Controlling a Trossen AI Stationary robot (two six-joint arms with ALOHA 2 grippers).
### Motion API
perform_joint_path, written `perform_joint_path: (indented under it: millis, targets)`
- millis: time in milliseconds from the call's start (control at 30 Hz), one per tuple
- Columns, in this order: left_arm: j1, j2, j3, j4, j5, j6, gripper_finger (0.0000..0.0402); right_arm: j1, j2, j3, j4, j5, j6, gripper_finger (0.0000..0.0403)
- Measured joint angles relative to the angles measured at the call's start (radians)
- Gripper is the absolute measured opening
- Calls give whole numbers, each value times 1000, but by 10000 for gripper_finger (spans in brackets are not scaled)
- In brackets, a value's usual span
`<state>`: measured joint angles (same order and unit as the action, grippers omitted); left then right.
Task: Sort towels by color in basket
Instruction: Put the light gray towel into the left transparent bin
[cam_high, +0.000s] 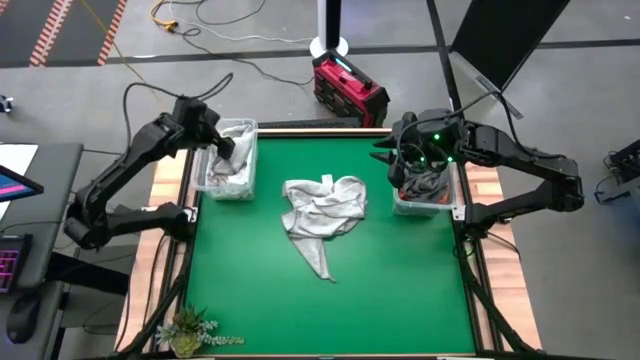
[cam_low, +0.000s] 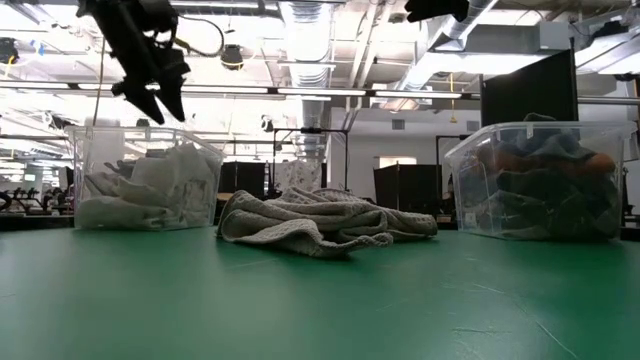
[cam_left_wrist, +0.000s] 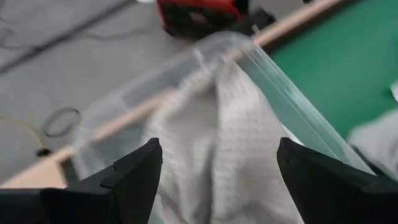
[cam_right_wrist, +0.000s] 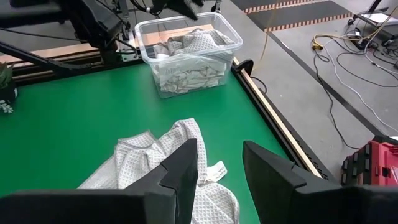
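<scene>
A light grey towel (cam_high: 322, 215) lies crumpled near the middle of the green table (cam_high: 250, 300), one corner trailing toward the near edge, as the robot sorts laundry between two clear bins. The left gripper (cam_high: 228, 146), fingers spread apart and empty, hangs over the left bin (cam_high: 247, 128) at the table's left edge near the far corner, where pale towels (cam_low: 150, 185) are heaped; how many cannot be told. The right gripper (cam_high: 392, 158), fingers parted and holding nothing, sits over the right bin (cam_high: 452, 203) at the right edge, which holds dark grey and rust orange cloth (cam_low: 540, 175), also too tangled to count. One towel remains loose on the table. It looks soft, light and limp, likely to sag and drag when lifted; a raised fold on the bunched middle seems the surest place to pinch.
</scene>
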<state>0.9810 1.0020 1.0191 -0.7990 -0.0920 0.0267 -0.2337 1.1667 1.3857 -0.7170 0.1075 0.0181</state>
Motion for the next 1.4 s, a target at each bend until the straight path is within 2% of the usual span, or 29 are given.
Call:
perform_joint_path:
  millis: [200,400,533,633,733,833,1067,1200,1400]
  targets:
    - [0,-90,1,86,-41,-26,306,0,0,0,1,0,1,158]
    - [-1,-157,1,198,5,-156,306,0,0,0,19,0,0,158]
    - [-15,-152,1,270,167,-257,306,-6,0,0,19,0,0,158]
    - [-97,-120,1,298,289,-252,306,-20,11,1,23,-1,0,158]
    - [-245,-59,1,296,315,-235,306,-38,29,1,24,-2,-1,158]
    - [-399,15,1,301,295,-212,306,-45,39,1,28,-1,6,158]
    - [-702,265,1,417,129,-160,306,-23,42,1,117,-4,26,158]
    - [-792,408,1,488,78,-143,306,-7,43,1,126,-4,26,158]
    - [-832,586,1,543,76,-177,306,21,43,1,126,-4,26,158]
